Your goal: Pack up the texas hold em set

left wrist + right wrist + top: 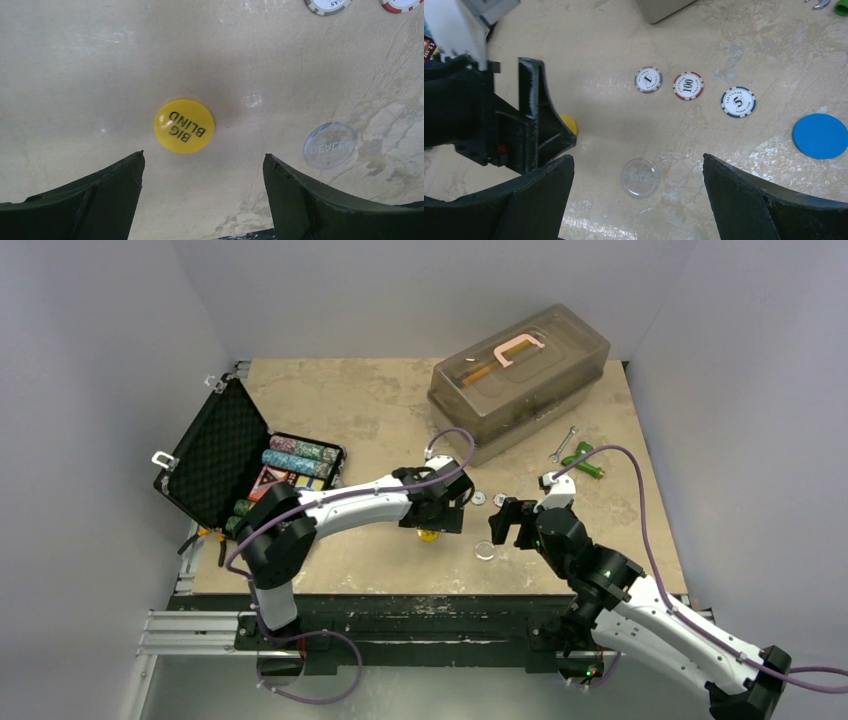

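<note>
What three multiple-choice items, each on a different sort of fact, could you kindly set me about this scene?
1. The flat black hinged briefcase is: A shut and latched; B open, lid raised; C upside down.
2. Loose striped round poker chips in the right wrist view number: A one; B five; C three.
3. The yellow round BIG BLIND disc lies: A on the tan table, just ahead of the open left gripper; B inside the briefcase; C stacked on a chip.

Answers: 1 B, its lid stands up beside the chip rows. 2 C, they are marked 1, 100 and 5. 3 A, bare tabletop surrounds it, ahead of the spread jaws.
</note>
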`<move>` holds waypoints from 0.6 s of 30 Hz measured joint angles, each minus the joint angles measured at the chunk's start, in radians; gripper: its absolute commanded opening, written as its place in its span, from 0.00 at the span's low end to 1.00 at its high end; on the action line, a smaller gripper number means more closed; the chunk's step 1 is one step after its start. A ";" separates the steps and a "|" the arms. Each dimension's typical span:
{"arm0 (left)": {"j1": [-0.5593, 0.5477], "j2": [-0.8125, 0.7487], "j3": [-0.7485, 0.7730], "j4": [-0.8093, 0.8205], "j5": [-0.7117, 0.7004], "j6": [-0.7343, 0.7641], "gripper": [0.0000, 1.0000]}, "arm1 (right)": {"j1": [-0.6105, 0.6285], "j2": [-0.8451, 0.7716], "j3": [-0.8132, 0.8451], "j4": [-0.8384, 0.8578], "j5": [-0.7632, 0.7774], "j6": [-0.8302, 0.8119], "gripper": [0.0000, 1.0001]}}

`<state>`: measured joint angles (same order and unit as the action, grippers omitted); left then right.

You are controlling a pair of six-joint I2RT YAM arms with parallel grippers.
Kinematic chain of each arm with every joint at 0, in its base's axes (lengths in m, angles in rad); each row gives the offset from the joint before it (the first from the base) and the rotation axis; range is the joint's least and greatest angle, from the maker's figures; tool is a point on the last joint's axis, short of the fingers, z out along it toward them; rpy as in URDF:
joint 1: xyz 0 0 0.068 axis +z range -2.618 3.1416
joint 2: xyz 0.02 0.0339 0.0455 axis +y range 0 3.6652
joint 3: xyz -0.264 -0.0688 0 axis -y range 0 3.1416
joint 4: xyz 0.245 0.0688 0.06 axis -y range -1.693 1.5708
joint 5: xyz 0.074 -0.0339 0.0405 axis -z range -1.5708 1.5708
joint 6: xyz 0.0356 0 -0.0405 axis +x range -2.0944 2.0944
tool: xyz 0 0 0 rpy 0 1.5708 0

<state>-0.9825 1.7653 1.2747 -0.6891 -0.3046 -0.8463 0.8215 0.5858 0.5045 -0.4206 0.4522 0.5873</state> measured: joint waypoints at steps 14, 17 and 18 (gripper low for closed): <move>0.000 0.189 0.105 -0.047 0.085 -0.056 0.79 | 0.000 -0.010 0.000 -0.002 0.000 0.001 0.99; 0.003 0.189 0.105 -0.059 0.081 -0.056 0.81 | 0.000 -0.010 0.000 -0.002 0.000 0.001 0.99; 0.005 0.189 0.105 -0.064 0.078 -0.056 0.82 | 0.000 -0.010 0.000 -0.002 0.000 0.001 0.99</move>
<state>-0.9779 1.9545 1.3792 -0.7528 -0.2264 -0.9028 0.8215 0.5755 0.5045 -0.4225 0.4526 0.5884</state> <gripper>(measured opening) 0.796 0.987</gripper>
